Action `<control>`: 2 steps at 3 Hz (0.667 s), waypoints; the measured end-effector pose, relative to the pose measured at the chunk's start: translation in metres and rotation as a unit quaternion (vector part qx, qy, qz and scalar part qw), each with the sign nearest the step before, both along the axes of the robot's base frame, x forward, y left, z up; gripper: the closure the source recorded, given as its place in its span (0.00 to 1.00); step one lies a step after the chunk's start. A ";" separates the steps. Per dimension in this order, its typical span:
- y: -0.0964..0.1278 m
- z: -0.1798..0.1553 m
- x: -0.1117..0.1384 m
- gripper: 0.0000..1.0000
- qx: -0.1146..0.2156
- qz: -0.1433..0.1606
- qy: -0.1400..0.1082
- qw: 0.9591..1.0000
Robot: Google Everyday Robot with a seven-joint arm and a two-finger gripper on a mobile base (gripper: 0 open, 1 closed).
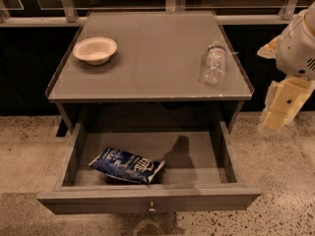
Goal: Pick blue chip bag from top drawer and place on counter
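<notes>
The blue chip bag (127,165) lies flat on the floor of the open top drawer (206,156), towards its front left. The drawer is pulled fully out, and its small metal knob (151,208) shows on the front panel. The grey counter (152,58) is directly above it. My gripper (279,111), cream-coloured under a white arm link, hangs in the air to the right of the cabinet. It is outside the drawer, level with the counter's front edge and well away from the bag. It holds nothing that I can see.
A cream paper bowl (95,49) sits on the counter at the back left. A clear plastic bottle (213,64) lies on the counter at the right. A raised clear rim edges the counter. Speckled floor surrounds the cabinet, and a dark railing runs behind it.
</notes>
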State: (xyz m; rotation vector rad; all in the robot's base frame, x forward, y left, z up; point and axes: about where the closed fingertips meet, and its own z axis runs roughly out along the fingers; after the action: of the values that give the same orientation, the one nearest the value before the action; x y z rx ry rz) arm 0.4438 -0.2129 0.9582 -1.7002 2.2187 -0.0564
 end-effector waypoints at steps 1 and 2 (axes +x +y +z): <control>0.025 -0.057 0.011 0.00 0.066 0.018 0.013 0.998; 0.080 -0.111 0.043 0.00 0.132 0.053 0.008 0.990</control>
State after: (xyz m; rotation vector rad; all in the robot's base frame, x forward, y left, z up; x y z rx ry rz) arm 0.4864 -0.1324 0.8472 -1.6699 2.0379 0.2665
